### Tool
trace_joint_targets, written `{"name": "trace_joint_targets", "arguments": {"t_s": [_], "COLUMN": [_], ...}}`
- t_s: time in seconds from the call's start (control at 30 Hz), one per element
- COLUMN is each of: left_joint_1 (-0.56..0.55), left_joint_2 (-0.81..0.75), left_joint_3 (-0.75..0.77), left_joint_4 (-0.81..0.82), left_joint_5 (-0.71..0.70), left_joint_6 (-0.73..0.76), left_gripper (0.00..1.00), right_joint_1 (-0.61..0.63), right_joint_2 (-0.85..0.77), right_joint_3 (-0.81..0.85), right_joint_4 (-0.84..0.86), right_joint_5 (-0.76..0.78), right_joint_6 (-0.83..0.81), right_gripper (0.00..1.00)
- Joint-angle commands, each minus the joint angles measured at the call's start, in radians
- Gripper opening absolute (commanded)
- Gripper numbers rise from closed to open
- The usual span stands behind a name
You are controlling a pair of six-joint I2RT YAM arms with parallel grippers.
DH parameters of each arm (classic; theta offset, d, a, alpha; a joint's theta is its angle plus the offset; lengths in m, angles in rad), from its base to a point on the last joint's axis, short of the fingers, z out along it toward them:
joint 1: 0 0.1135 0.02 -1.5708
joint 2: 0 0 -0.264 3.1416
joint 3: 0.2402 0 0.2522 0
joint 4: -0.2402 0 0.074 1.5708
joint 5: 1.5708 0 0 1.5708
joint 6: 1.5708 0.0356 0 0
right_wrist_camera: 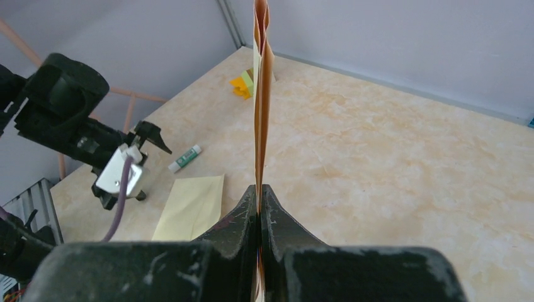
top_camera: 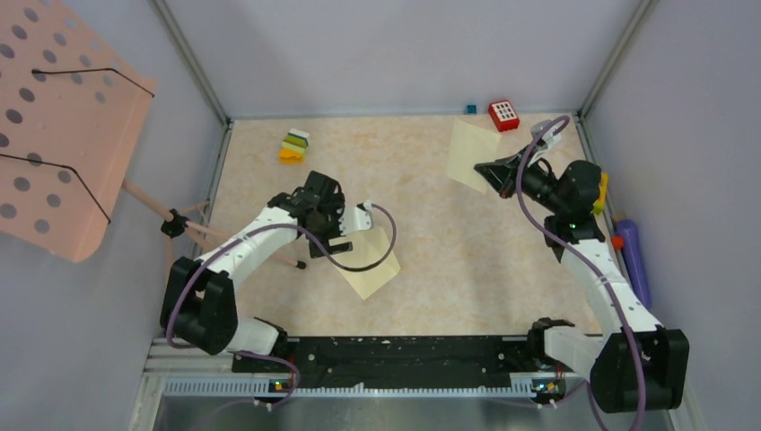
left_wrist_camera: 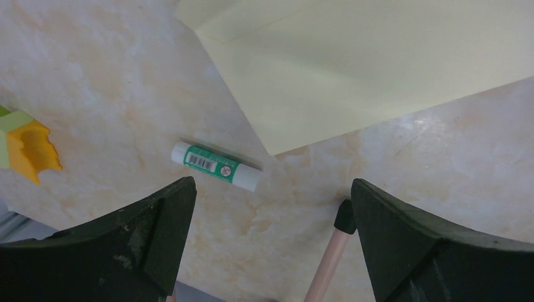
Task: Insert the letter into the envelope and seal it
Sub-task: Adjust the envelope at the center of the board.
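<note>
The pale yellow envelope (top_camera: 372,265) lies flat on the table left of centre; it also fills the top of the left wrist view (left_wrist_camera: 378,63) and shows in the right wrist view (right_wrist_camera: 192,207). My left gripper (top_camera: 339,242) hangs over the table at the envelope's left edge, open and empty (left_wrist_camera: 271,207). My right gripper (top_camera: 482,168) is at the back right, shut on the letter (top_camera: 471,154), a tan folded sheet that stands edge-on between its closed jaws (right_wrist_camera: 261,94).
A green-and-white glue stick (left_wrist_camera: 216,166) lies beside the envelope's corner. A pink rod with a black tip (left_wrist_camera: 334,251) reaches in by the left gripper. Coloured blocks (top_camera: 293,146) sit at the back left, a red block (top_camera: 503,115) at the back right, a purple cylinder (top_camera: 633,251) at the right edge.
</note>
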Motion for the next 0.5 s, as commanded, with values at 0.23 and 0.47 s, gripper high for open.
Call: {"name": "trace_joint_targets", "arguments": {"t_s": [0.23, 0.47], "left_joint_1": [-0.099, -0.16], "left_joint_2": [0.06, 0.092], "left_joint_3": [-0.132, -0.203], "left_joint_4": [0.168, 0.227], "left_joint_5": [-0.181, -0.238], "left_joint_6": [0.122, 0.138], "left_gripper": [0.98, 0.98], "right_joint_1": [-0.013, -0.014], "right_joint_2": [-0.043, -0.047], "right_joint_3": [0.016, 0.016], "right_joint_4": [0.008, 0.007], "right_joint_5": [-0.015, -0.021], "right_joint_6": [-0.031, -0.033], "right_gripper": [0.0, 0.0]}}
